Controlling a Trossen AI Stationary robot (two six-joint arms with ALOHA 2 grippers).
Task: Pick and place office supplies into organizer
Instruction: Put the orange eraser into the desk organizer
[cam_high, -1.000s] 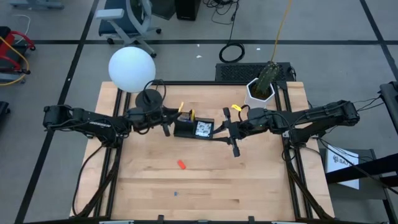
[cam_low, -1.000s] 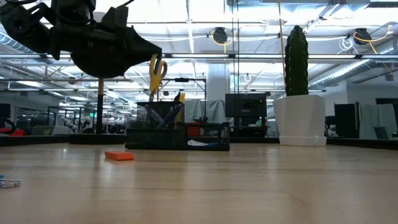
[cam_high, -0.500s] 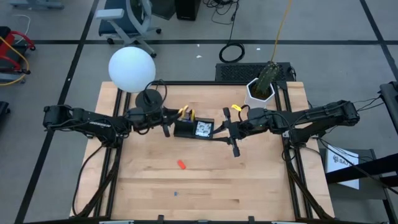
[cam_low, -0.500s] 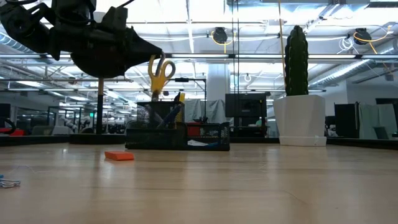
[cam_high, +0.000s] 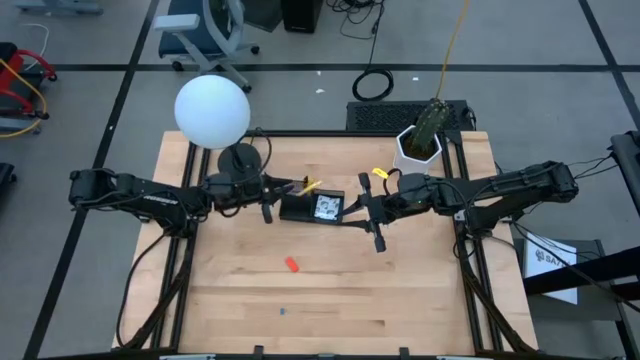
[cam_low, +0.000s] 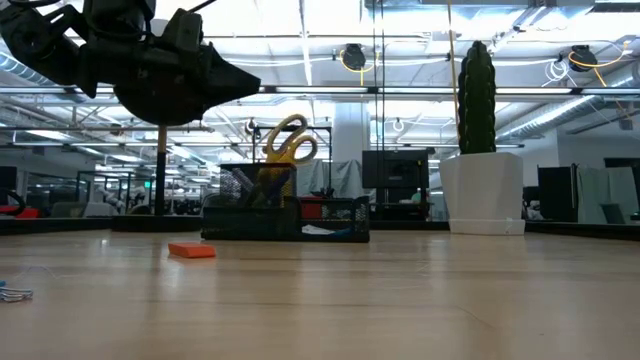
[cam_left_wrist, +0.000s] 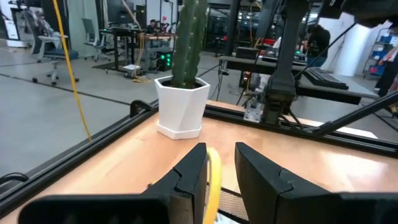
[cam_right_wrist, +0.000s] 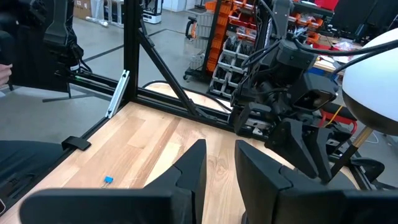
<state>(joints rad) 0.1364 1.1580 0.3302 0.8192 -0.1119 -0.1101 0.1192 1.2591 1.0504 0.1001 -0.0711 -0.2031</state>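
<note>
Wooden table (cam_high: 400, 290) carries the black organizer (cam_high: 312, 207), lamp base (cam_high: 238, 158), white plant pot (cam_high: 418, 150) — plus a red eraser (cam_high: 292, 264) and tiny blue piece (cam_high: 283, 311).

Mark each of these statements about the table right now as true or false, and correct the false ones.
1. The scissors stand in the organizer, handles up. True.
2. The red eraser lies inside the organizer. False: it lies on the bare table, in front of the organizer.
3. The right gripper holds a pen. False: nothing shows between its fingers.
4. The left gripper sits beside the organizer's cup end. True.
5. The cactus pot has tipped over. False: it stands upright.
</note>
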